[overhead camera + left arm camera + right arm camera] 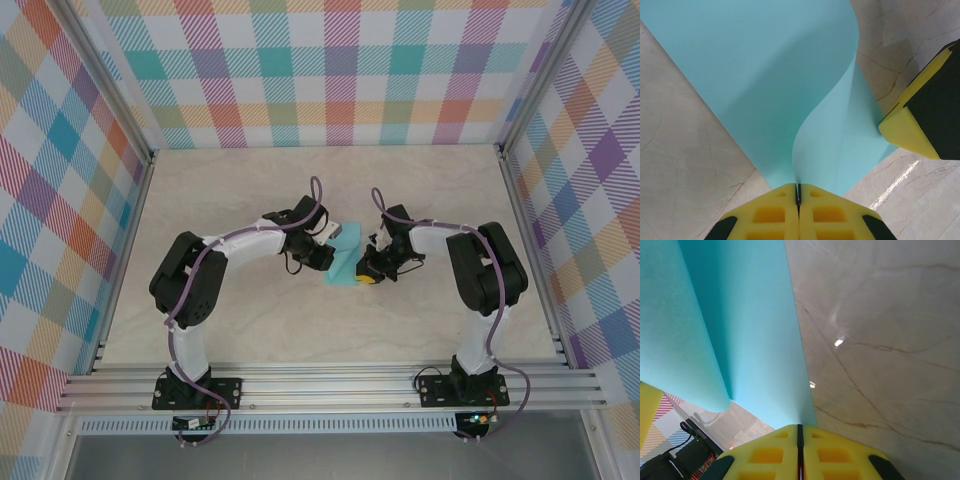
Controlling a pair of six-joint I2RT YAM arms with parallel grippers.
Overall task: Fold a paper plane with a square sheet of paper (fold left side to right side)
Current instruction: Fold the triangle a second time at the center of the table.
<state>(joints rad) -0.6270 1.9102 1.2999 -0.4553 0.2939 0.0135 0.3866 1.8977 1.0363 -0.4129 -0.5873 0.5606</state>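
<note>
My worry is the thin turquoise square sheet of paper point(765, 75) slipping or creasing crooked, since it bows loosely at the overhead view's centre, held only by two small pinches. The left gripper point(798, 197), bottom centre, is clamped on its lifted edge. The right gripper point(800, 432) looks closed on a corner. Both arms bend inward, low over the marbled tabletop point(880, 340).

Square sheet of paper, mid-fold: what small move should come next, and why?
Probably the left gripper should carry its pinched edge across toward the right gripper and lower it. Both pairs of fingers are shut on the square sheet of paper, which rises in a loose curl instead of lying flat on the table, so no crease has formed yet.
</note>
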